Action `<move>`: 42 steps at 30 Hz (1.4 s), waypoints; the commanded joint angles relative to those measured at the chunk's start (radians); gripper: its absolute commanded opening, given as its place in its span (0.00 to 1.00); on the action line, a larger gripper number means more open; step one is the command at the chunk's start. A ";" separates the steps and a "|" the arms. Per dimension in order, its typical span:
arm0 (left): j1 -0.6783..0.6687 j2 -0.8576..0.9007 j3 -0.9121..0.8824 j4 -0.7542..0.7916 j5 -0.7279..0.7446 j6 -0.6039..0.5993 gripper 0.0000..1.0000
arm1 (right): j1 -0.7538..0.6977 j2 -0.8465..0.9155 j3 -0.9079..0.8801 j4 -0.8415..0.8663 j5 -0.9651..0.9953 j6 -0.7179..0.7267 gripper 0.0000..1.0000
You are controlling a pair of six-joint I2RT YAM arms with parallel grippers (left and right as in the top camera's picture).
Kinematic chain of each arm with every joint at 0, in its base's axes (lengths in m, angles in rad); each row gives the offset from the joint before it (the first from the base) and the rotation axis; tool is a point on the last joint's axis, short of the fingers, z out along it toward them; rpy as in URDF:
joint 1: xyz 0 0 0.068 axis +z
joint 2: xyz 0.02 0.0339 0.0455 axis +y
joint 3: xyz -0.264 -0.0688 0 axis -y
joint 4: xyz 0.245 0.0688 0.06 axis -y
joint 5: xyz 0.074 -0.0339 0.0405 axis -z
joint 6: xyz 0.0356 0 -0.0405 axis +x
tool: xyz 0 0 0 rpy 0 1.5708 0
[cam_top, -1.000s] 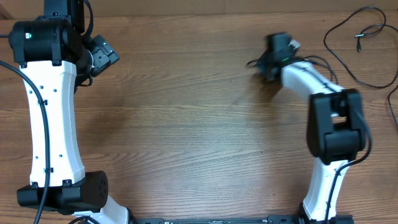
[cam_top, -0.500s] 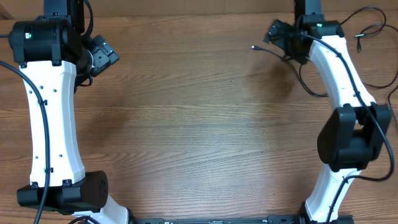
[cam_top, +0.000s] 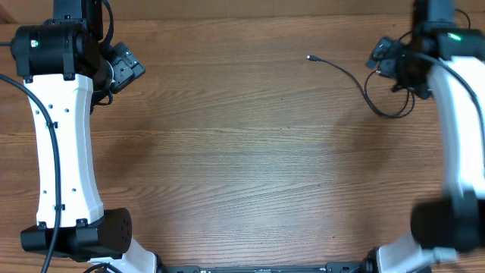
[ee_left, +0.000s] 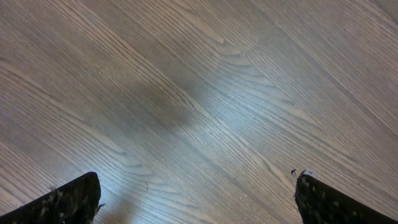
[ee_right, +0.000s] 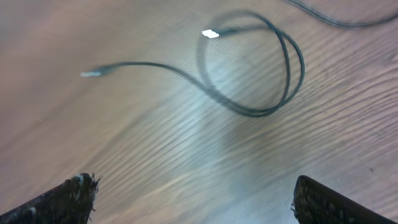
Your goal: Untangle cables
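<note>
Overhead view: a thin black cable [cam_top: 345,70] is lying on the far right part of the counter [cam_top: 250,152]. Its small metal-tipped plug [cam_top: 309,57] is pointing left, and the cord is arcing right into a loose loop [cam_top: 390,106] just beside the right arm [cam_top: 455,114].
Cable look: matte black cord, much thinner than the fingers, bending in soft curves and resting flat on the wood.
Right wrist view: the loop is showing two strands running side by side along its right edge, with a white-tipped end [ee_right: 210,34] sitting at its top. A second strand [ee_right: 336,22] is crossing the upper right corner; whether it is a separate cord is unclear through the blur.
Right fingers [ee_right: 68,196]: spread wide at the bottom corners, gripping nothing, with the cable lying ahead of them and apart from both tips.
Left fingers [ee_left: 62,199]: parted wide, grasping nothing, hanging over bare wood.
Counter: brown wood grain in long diagonal streaks, carrying a dull sheen.
Arms: smooth white shells with black joints; the left arm [cam_top: 61,129] is stretching along the left edge.
</note>
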 commanded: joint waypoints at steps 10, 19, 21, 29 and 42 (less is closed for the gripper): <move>-0.007 0.006 0.002 0.002 -0.010 -0.002 1.00 | 0.000 -0.480 0.020 -0.299 -0.137 0.110 1.00; -0.007 0.006 0.002 0.002 -0.010 -0.002 0.99 | 0.000 -0.666 0.019 -0.416 -0.137 0.109 1.00; -0.007 0.006 0.002 0.002 -0.011 -0.002 0.99 | 0.000 -0.708 0.013 -0.416 -0.137 0.109 1.00; -0.007 0.006 0.002 0.002 -0.010 -0.003 1.00 | 0.000 -0.856 -0.008 -0.416 -0.159 0.110 1.00; -0.007 0.006 0.002 0.002 -0.010 -0.002 0.99 | 0.000 -0.900 -0.045 -0.415 -0.326 0.137 1.00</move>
